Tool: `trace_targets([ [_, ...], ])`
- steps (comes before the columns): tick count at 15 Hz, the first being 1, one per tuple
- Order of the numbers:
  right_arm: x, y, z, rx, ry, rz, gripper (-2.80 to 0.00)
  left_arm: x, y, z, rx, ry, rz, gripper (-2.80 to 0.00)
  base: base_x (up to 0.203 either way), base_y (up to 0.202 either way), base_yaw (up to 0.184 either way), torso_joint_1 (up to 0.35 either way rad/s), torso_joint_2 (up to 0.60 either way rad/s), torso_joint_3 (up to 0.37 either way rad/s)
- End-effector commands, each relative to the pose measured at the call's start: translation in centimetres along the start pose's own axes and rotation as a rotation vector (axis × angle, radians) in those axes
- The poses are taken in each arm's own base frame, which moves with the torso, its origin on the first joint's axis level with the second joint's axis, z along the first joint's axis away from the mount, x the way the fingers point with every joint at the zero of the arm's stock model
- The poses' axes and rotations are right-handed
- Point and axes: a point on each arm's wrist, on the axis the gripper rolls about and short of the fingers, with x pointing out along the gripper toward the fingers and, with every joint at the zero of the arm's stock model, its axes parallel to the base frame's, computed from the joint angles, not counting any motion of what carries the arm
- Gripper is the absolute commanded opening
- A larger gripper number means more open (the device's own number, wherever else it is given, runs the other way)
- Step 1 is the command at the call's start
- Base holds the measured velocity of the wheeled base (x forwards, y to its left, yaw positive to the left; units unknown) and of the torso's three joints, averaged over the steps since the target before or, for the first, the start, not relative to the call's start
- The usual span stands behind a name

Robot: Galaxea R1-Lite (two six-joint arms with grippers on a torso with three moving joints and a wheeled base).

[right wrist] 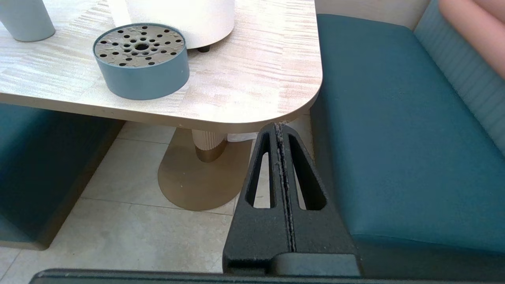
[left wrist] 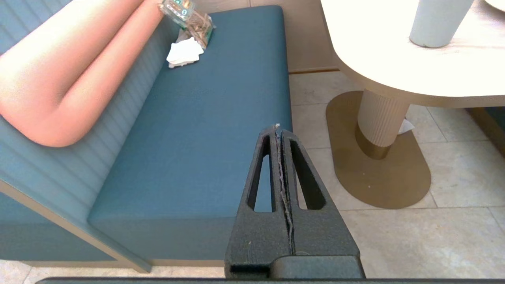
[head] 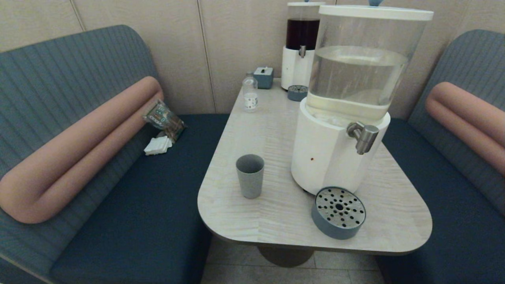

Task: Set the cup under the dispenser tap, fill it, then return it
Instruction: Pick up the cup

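Observation:
The grey-blue cup (head: pixel 250 175) stands upright on the wooden table (head: pixel 276 225), left of the large clear-tank dispenser (head: pixel 347 98). Its brushed-metal tap (head: pixel 363 136) juts out over a round blue drip tray (head: pixel 338 212) with a perforated metal top. Neither arm shows in the head view. My left gripper (left wrist: pixel 277 128) hangs shut and empty below table height, by the left bench; the cup (left wrist: pixel 437 21) shows up on the table. My right gripper (right wrist: pixel 279 127) is shut and empty, low beside the table's near right corner, with the drip tray (right wrist: pixel 141 60) and the cup (right wrist: pixel 25 19) beyond.
A smaller dispenser with dark liquid (head: pixel 300 45) stands at the table's far end with its own drip tray (head: pixel 297 93), a small clear bottle (head: pixel 250 92) and a blue box (head: pixel 263 77). Blue benches flank the table; a packet and napkins (head: pixel 162 128) lie on the left bench. The table pedestal (left wrist: pixel 380 120) stands on tiled floor.

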Motion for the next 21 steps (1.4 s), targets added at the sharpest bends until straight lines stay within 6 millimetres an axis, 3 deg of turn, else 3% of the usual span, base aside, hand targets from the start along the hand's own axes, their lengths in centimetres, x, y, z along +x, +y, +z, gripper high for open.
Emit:
trace_targets([
  [1,0.0,0.0,0.0,-0.002,0.0,0.0,-2.8,0.0,0.0,0.0,0.004,0.002,0.0,-2.8,0.0,0.0,0.0,0.0,0.0,0.0],
  [3,0.0,0.0,0.0,0.0,-0.003,0.0,-2.8,0.0,0.0,0.0,0.003,0.0,-0.001,-2.8,0.0,0.0,0.0,0.0,0.0,0.0],
  [5,0.0,0.0,0.0,0.0,-0.002,0.0,-2.8,-0.5,0.1,1.7,-0.002,-0.054,-0.01,-2.8,0.0,0.0,0.0,0.0,0.0,0.0],
  [8,0.0,0.0,0.0,0.0,-0.003,0.0,-2.8,-1.9,0.5,7.9,-0.051,-0.159,-0.113,-2.8,0.0,0.0,0.0,0.0,0.0,0.0],
  [10,0.0,0.0,0.0,0.0,-0.003,0.0,-2.8,-0.6,0.6,12.0,-0.133,-0.118,-0.242,-2.8,0.0,0.0,0.0,0.0,0.0,0.0],
  [13,0.0,0.0,0.0,0.0,-0.003,0.0,-2.8,4.2,0.7,15.5,-0.211,-0.039,-0.417,-2.8,0.0,0.0,0.0,0.0,0.0,0.0],
  [15,0.0,0.0,0.0,0.001,-0.003,0.0,-2.8,8.2,0.6,16.2,-0.23,-0.003,-0.549,-2.8,0.0,0.0,0.0,0.0,0.0,0.0],
  [18,0.0,0.0,0.0,0.001,-0.003,0.001,-2.8,14.5,0.3,15.7,-0.21,-0.058,-0.692,-2.8,0.0,0.0,0.0,0.0,0.0,0.0],
  [21,0.0,0.0,0.0,0.0,-0.003,0.0,-2.8,20.5,0.3,13.4,-0.163,-0.135,-0.807,-2.8,0.0,0.0,0.0,0.0,0.0,0.0],
])
